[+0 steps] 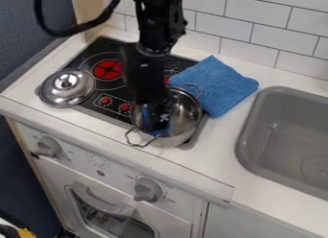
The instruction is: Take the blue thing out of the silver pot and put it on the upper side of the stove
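Observation:
The gripper (156,124) hangs down into the silver pot (185,112), over its left and middle part. Low inside the pot, right at the gripper's tip, a bit of the blue thing (156,133) shows; the rest of it is hidden behind the gripper. Whether it is held cannot be told. The pot stands on the right front part of the black stove (81,61), one handle toward the front edge. The arm covers much of the stove's middle and upper side.
A silver lid (66,88) lies on the stove's left front corner. Behind and right of the pot is a folded blue cloth (215,86). A grey sink (282,136) is at the right, and a tiled wall (256,21) rises behind the counter.

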You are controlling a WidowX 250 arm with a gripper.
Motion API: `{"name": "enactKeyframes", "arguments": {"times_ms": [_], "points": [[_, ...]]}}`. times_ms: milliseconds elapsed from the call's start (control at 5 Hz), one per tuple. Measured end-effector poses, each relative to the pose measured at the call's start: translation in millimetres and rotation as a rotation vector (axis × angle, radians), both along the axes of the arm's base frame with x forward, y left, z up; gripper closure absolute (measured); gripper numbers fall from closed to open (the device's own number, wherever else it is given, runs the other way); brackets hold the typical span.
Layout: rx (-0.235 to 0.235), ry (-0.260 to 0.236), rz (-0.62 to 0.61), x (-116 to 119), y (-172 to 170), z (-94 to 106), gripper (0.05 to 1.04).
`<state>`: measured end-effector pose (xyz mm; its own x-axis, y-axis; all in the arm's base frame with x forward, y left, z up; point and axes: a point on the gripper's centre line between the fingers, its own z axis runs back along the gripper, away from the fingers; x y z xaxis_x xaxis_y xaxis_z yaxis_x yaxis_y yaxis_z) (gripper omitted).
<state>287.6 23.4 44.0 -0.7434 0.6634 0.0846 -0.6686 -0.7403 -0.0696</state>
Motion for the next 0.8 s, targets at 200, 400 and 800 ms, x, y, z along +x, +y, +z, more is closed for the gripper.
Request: {"name": "enactKeyframes", "arguments": {"times_ms": [200,400,800], "points": [[0.025,0.018,-0.014,5.6,-0.9,-8.2,0.085],[0.028,0.013,-0.015,7.0,-2.3,-9.7,0.14],[0.027,0.026,-0.018,0.8,-6.8,-13.9,0.473]]}}
